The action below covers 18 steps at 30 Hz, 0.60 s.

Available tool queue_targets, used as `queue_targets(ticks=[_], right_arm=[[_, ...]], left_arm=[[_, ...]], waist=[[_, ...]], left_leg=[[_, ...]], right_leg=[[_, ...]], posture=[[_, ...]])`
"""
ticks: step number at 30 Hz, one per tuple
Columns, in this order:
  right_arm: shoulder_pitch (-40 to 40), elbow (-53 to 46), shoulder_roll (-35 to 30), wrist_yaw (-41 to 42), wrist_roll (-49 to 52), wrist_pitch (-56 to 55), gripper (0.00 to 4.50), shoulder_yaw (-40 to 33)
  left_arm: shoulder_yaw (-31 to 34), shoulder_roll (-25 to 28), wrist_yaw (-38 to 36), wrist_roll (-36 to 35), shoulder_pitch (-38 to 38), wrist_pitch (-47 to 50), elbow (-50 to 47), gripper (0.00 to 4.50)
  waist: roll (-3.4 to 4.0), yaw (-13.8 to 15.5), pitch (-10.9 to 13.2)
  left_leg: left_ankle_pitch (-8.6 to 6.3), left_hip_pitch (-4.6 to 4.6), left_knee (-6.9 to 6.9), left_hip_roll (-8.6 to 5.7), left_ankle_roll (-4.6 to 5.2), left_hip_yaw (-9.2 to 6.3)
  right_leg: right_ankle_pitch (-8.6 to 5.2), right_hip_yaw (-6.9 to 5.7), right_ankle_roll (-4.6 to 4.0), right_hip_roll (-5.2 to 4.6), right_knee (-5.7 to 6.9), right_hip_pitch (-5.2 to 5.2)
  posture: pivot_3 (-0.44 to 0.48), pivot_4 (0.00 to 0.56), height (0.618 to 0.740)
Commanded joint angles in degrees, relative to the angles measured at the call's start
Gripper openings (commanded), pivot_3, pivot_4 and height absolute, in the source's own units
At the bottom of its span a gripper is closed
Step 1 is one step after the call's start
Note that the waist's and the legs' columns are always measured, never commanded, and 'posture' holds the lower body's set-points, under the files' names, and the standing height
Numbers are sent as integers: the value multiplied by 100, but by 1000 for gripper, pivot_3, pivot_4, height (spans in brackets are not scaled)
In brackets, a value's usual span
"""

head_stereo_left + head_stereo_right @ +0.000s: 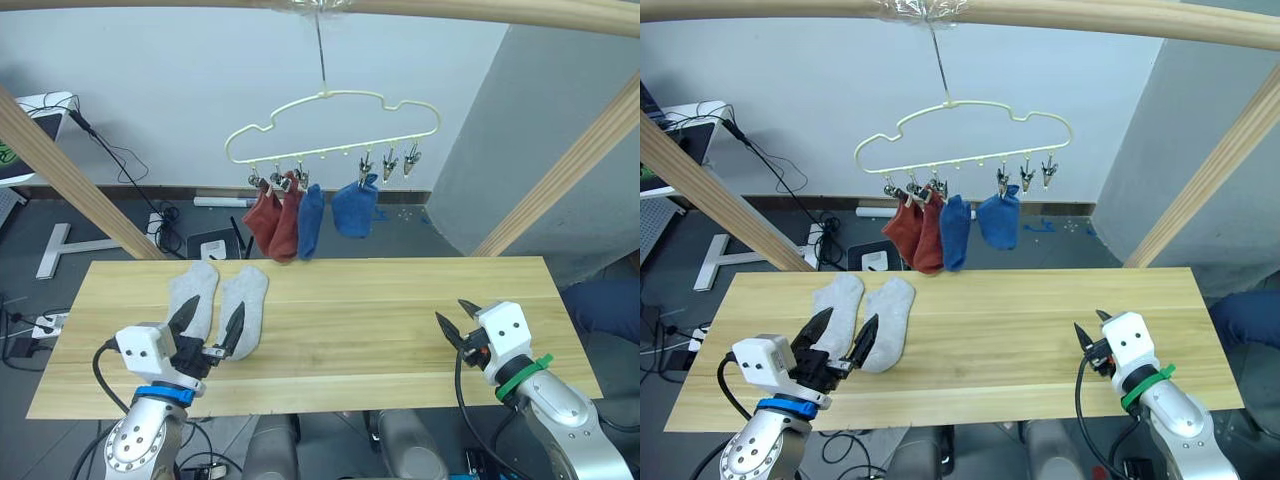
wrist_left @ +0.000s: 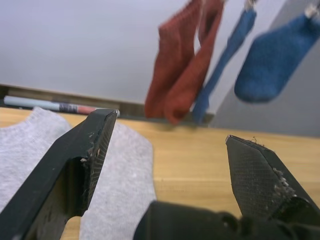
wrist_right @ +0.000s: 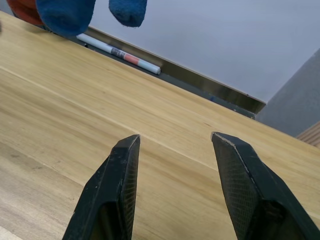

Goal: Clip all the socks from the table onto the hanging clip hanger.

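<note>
2 grey socks (image 1: 218, 303) flat side by side on the table (image 1: 400, 330) near its left end, left gripper (image 1: 208, 325) wide open over their near ends, holding nothing, right gripper (image 1: 455, 325) open and empty above bare wood, 2 red socks (image 1: 275, 222) and 2 blue socks (image 1: 335, 212) clipped on the clip hanger (image 1: 330, 125)

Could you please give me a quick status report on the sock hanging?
Left pincer open, over two grey socks on table. Right pincer open, empty. Two red, two blue socks on clip hanger. Nothing in the way.
</note>
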Motion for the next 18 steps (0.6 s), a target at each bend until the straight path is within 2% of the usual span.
queue_targets(ticks=[1, 10, 18], right_arm=[[81, -240, 0, 52, 109, -47, 2327, -156], [366, -498, 206, 5, 351, 193, 2327, -230], [402, -476, 264, -18, 312, 204, 2327, -213]], left_arm=[[12, -46, -5, 10, 103, -171, -37, 4010], [-329, -436, 47, 132, 457, -520, -157, 4010], [-300, -412, 40, 191, 536, -633, -124, 4010]], waist=[[0, 0, 0], [0, -3, 0], [1, -5, 0]], left_leg=[[0, 0, -3, 4, 0, -2], [-4, -1, -7, 8, -5, -2], [-9, -3, -8, 13, -13, -4]], right_leg=[[-2, -1, -5, 5, 0, -1], [-6, 2, -10, 8, -2, -4], [-10, 2, -18, 6, -6, -10]], posture=[[-218, 271, 740], [-222, 276, 740], [-222, 276, 740]])
